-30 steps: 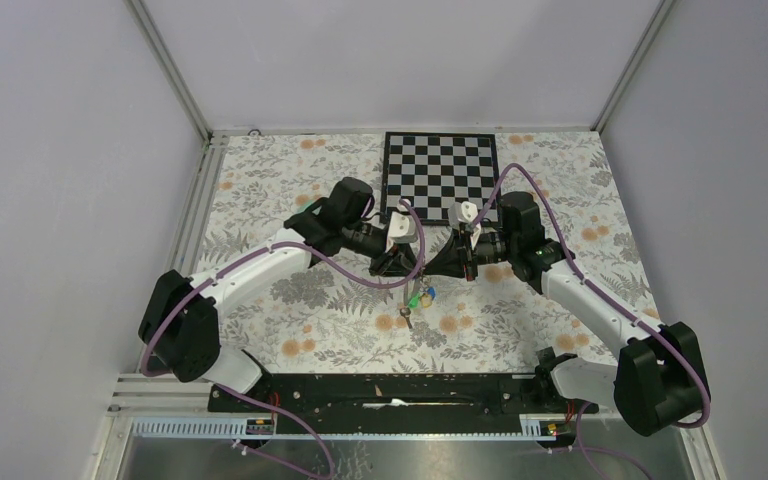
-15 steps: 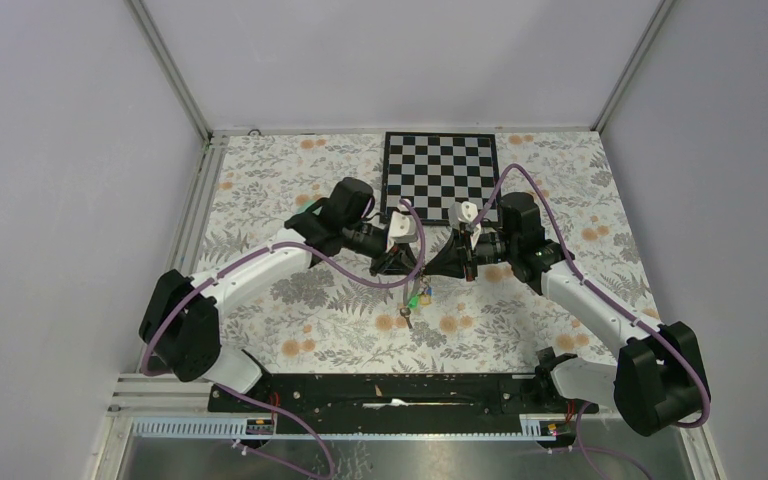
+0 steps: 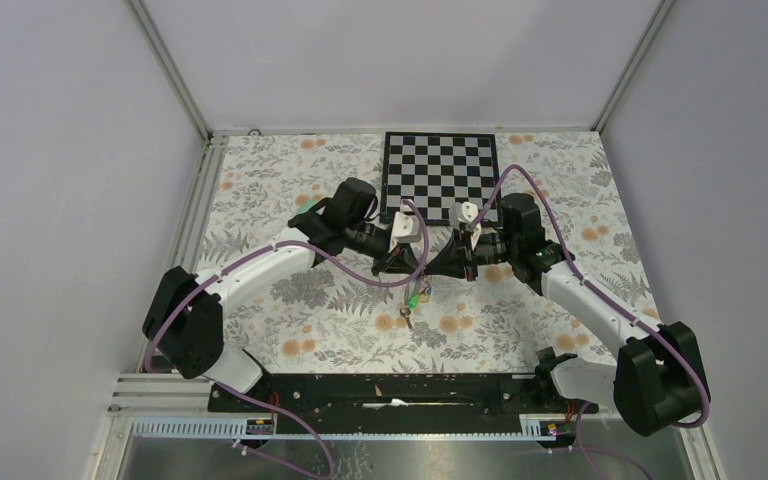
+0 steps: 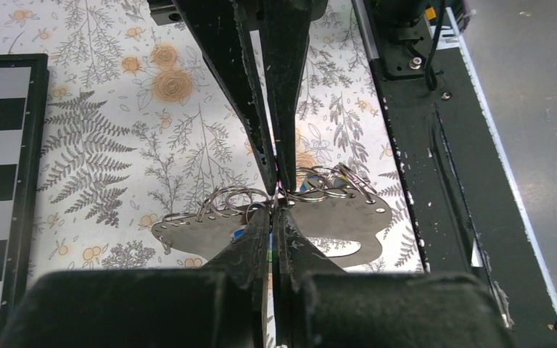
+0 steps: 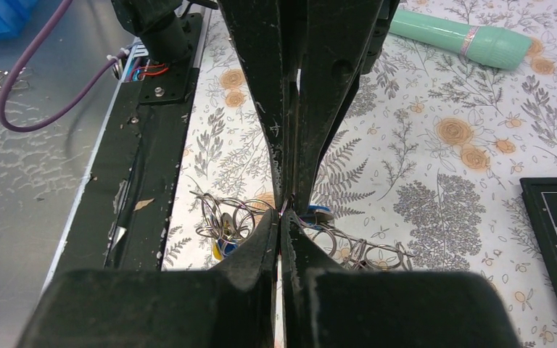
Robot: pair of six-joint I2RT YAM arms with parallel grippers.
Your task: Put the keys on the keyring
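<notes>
Basically left gripper (image 4: 273,215) and right gripper (image 5: 281,219) clenched tip to tip, mid-frame in top view.
Right gripper looks pinched on the keyring (image 4: 325,183) wire, keys (image 3: 419,296) dangling just under the tips; can't tell if left gripper has wire between its pads. Risk: thin wire slips from the pinch if arms pull apart, cluster drops; or loop twists, key won't thread.

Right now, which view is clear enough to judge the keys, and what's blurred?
Top external: evenly lit, sharp, but the keys are tiny. Left wrist: wire rings in focus, its own near jaws a dark blur. Right wrist: the same, with shut jaws hiding the middle.
</notes>
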